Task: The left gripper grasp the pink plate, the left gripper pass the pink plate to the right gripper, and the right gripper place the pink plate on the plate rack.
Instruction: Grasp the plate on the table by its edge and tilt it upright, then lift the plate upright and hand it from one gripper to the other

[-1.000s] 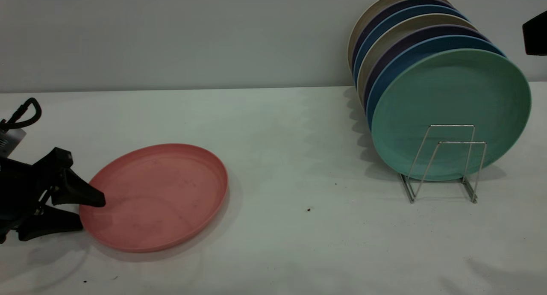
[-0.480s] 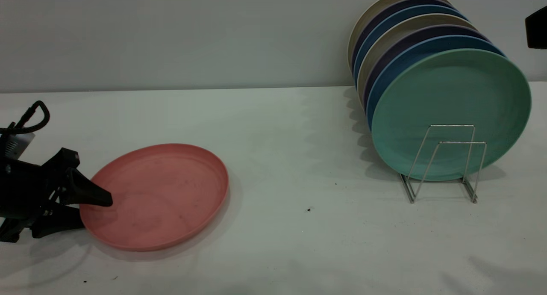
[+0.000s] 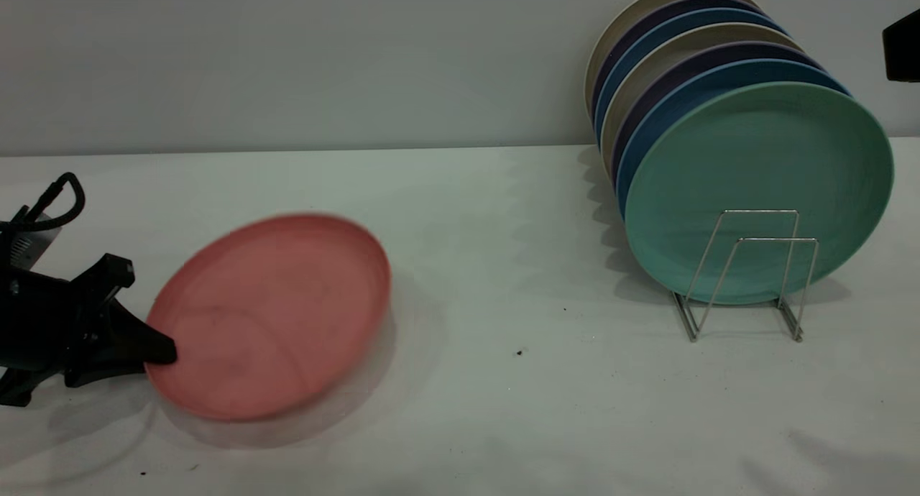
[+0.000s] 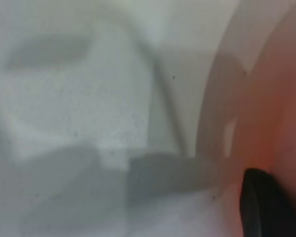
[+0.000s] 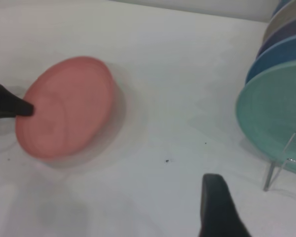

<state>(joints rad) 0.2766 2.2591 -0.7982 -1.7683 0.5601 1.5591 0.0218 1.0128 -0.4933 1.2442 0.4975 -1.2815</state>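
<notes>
Exterior view: left gripper (image 3: 154, 352) clamps pink plate (image 3: 273, 316) (far edge raised).

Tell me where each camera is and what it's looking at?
Exterior view: sits outside, facing the table; shows the left gripper clamped on the pink plate, the rack of plates, and a bit of the right arm at the far right edge.
Left wrist view: rides the left arm, close on the plate's rim; one dark fingertip shows.
Right wrist view: rides the right arm, looking across the table; one of its fingers shows.
Shared: all three see the pink plate.
</notes>
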